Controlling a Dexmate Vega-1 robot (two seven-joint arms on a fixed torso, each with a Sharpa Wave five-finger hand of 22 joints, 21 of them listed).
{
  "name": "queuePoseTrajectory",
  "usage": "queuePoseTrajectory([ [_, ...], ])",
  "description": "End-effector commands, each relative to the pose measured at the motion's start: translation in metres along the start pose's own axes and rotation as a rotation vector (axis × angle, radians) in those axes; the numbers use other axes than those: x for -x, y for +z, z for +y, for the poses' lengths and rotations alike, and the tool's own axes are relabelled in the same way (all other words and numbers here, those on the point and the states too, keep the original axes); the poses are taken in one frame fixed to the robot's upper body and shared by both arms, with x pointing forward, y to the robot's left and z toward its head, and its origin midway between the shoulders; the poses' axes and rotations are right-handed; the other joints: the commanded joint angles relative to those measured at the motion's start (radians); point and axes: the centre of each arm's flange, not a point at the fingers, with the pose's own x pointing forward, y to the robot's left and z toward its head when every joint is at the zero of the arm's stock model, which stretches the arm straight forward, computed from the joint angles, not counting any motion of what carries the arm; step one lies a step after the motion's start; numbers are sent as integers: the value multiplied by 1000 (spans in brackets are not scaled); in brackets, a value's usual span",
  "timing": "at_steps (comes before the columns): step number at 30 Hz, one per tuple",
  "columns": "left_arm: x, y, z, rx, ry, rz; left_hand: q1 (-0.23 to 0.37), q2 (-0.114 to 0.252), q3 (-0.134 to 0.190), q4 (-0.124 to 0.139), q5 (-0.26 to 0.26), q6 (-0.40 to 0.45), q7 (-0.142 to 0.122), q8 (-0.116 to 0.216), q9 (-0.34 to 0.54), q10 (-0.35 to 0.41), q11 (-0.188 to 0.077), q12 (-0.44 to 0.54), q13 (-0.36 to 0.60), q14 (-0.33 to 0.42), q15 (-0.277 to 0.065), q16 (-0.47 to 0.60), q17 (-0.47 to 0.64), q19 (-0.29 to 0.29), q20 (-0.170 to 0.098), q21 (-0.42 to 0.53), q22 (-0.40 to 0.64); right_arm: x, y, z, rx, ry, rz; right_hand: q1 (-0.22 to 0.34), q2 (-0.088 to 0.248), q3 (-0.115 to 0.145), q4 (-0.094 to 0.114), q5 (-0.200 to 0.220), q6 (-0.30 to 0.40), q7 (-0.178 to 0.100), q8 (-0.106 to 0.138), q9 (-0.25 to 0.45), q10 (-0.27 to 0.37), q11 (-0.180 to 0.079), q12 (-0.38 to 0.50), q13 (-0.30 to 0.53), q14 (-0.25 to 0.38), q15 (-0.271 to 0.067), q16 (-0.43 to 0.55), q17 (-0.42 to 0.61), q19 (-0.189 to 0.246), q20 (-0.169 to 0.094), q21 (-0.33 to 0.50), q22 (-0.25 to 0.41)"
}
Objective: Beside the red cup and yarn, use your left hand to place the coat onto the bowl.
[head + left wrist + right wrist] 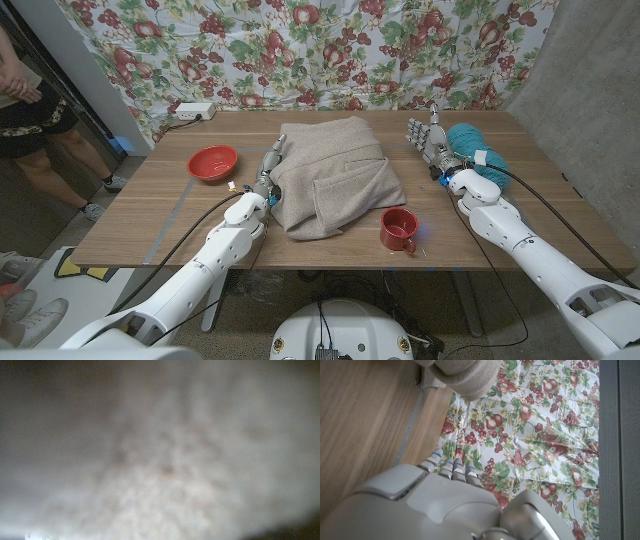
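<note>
The left hand [268, 178] is pressing into the folded coat's [335, 170] edge on the counter [150, 230]; whether it is gripping is unclear. The right hand [432, 140] is standing open. A partial hold could let the coat unfold short of the bowl [213, 163].

Left hand [268, 172] extended; right hand [428, 138] upright, open.

i see a brown wooden table [150, 225] with a grey strip running across its left part. on it lie a folded beige woollen coat [330, 175] in the middle, a shallow red bowl [213, 163] to its left, a red cup [398, 230] near the front edge, and a teal ball of yarn [480, 160] at right.
</note>
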Motion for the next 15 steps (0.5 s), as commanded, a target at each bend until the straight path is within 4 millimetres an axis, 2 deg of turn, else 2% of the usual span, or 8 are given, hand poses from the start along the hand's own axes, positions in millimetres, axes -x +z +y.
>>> queuePoseTrajectory([
  [1,-4,4,-5,-11,-14,9,10,3,11,2,5,14,1,11,1,3,5,6,4,8,-1,0,4,3,1,1,3,3,2,-3,2,2,-12,6,5,-3,-3,-1,10,3,4,5,5,8,-1,6,-1,-3,-1,4,2,2,-1,3],
  [15,-8,5,-9,-10,-20,11,13,1,12,3,5,16,-2,9,1,6,5,7,4,9,2,0,5,2,3,0,3,7,6,-6,-7,-12,-16,6,5,-3,-4,-2,11,2,3,5,8,5,-1,6,-1,-3,-1,4,6,3,-4,3],
])
